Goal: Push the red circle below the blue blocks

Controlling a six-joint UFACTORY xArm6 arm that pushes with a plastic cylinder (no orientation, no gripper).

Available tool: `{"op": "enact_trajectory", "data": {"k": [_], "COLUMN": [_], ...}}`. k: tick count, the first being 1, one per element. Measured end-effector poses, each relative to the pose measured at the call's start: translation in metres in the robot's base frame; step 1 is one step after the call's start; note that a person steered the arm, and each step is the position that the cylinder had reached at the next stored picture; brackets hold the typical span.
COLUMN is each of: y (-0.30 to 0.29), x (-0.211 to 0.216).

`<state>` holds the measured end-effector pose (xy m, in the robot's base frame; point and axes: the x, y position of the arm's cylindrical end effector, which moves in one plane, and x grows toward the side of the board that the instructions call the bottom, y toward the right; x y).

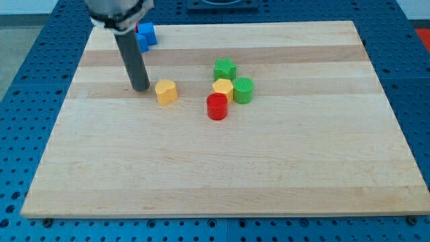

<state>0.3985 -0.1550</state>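
Note:
The red circle [217, 106] sits near the board's middle, just below a yellow block [223, 88]. The blue blocks [145, 35] sit at the view's top left, partly hidden behind the rod. My tip [141, 88] rests on the board left of a second yellow block [166, 91], below the blue blocks and well left of the red circle.
A green star-like block [225, 68] and a green round block [243, 90] crowd the yellow block above and right of the red circle. The wooden board [222, 175] lies on a blue perforated table [20, 81].

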Motion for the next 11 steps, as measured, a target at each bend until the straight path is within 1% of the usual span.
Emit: {"op": "enact_trajectory", "data": {"k": [2, 3, 4, 5, 7, 11], "y": [0.057, 0.107, 0.143, 0.151, 0.134, 0.051], "x": [0.076, 0.084, 0.081, 0.067, 0.020, -0.043]}}
